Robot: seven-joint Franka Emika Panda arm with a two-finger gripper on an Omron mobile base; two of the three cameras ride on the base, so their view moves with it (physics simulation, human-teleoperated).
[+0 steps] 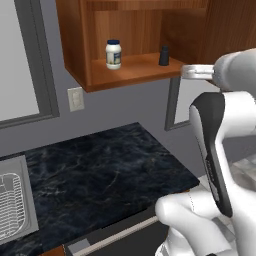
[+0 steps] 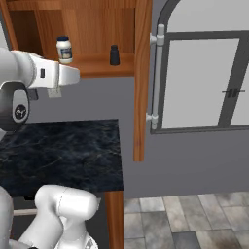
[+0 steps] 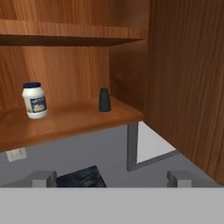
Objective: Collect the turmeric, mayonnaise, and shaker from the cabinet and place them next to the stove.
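Above the spread, empty fingers (image 3: 112,177), open cabinet (image 3: 183,78), mayonnaise (image 3: 34,100) upright on shelf floor up-left of left fingertip, small dark shaker (image 3: 104,99) beyond the gap, well apart, dark desk (image 1: 100,175) below.

One mayonnaise (image 3: 34,100) jar and one dark shaker (image 3: 104,99) in one cabinet (image 3: 65,120).

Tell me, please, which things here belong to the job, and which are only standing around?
For the job:
- mayonnaise
- shaker, small and dark
- cabinet, both stand on its shelf
- gripper, open

Not for the job:
- counter
- sink
- wall outlet
- window
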